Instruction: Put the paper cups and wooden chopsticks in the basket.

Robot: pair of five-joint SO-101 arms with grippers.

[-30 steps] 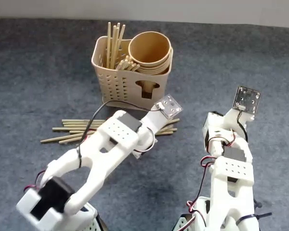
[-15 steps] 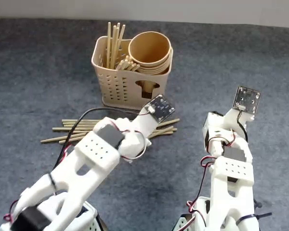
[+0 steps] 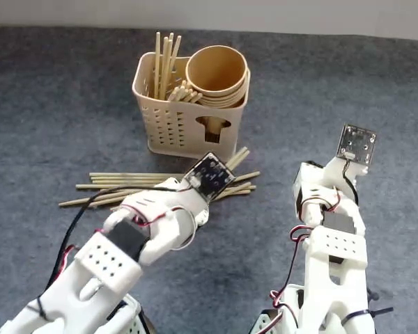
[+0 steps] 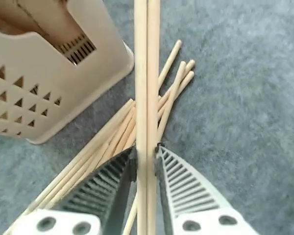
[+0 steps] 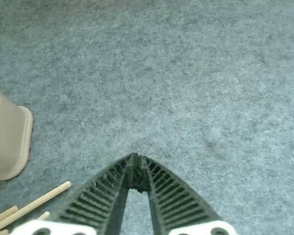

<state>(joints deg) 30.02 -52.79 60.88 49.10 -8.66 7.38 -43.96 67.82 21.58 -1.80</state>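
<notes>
Chopsticks [image 3: 164,59] stand upright in the left part of the basket [image 3: 168,129] in the high view. The paper cups [image 3: 216,69], nested into one stack, fill its right part. The loose sticks [image 3: 118,184] lie flat on the grey mat [image 3: 56,104] in front of the basket, and my left arm [image 3: 139,236] lies across their right ends. The held pair [image 3: 240,154] pokes out past that arm's wrist, tips close to the basket's front right corner. My right arm [image 3: 332,229] sits well apart to the right, over the mat.

From my left wrist, my left gripper [image 4: 146,149] is narrow. Its jaws are pinched on the held pair, two sticks side by side that run straight ahead, above the mat. Below them the loose sticks fan out on the mat, just beside the bottom corner of the basket. Through the basket's handle cut-out I see the brown side of a cup.

From my right wrist, my right gripper [image 5: 137,164] has its jaws pressed together at the tips, with nothing between them. It hangs above the mat. A corner of the basket and a few stick ends lie off to one side, apart from it.
</notes>
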